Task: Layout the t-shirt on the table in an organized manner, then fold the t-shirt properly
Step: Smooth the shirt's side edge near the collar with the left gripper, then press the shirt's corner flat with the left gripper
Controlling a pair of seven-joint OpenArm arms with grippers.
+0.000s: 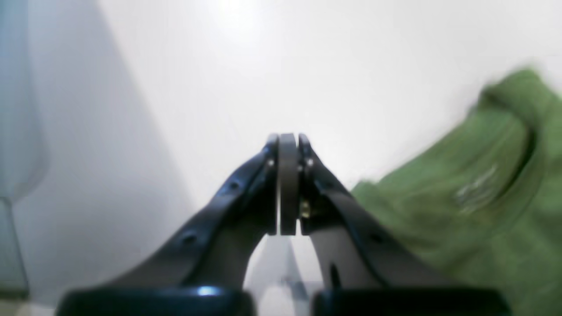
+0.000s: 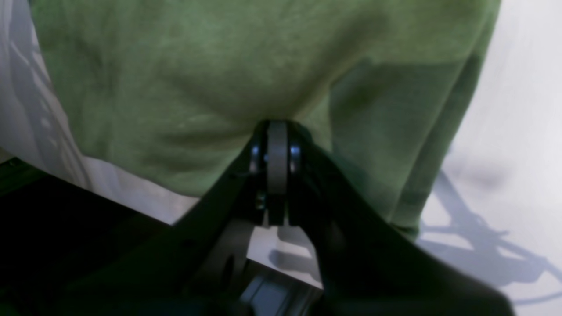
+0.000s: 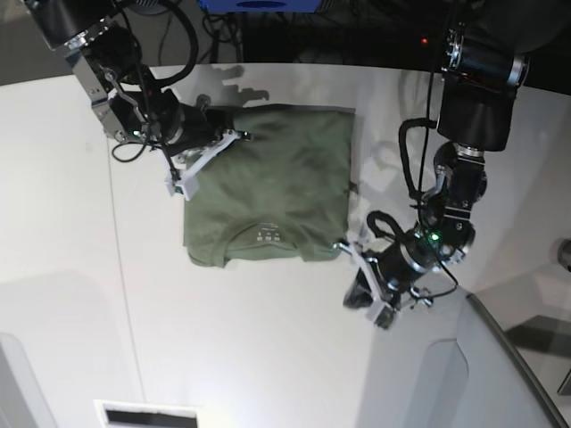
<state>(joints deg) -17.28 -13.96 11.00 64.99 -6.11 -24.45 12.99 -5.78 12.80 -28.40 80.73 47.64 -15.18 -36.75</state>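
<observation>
The olive-green t-shirt [image 3: 268,183] lies folded into a rough rectangle on the white table [image 3: 268,348], collar and white label toward the near edge. My right gripper [image 3: 234,135] is at the shirt's far-left edge. In the right wrist view this gripper [image 2: 277,127] is shut, its tips against the t-shirt [image 2: 175,79]; no cloth shows between the pads. My left gripper [image 3: 359,299] hovers over bare table just off the shirt's near-right corner. It is shut on nothing [image 1: 288,137], with the t-shirt [image 1: 474,188] blurred to its right.
A grey translucent panel [image 3: 428,383] stands at the near right and shows at the left edge of the left wrist view [image 1: 17,131]. A thin dark seam [image 3: 116,241] runs down the table's left side. Cables and dark equipment [image 3: 268,27] line the far edge.
</observation>
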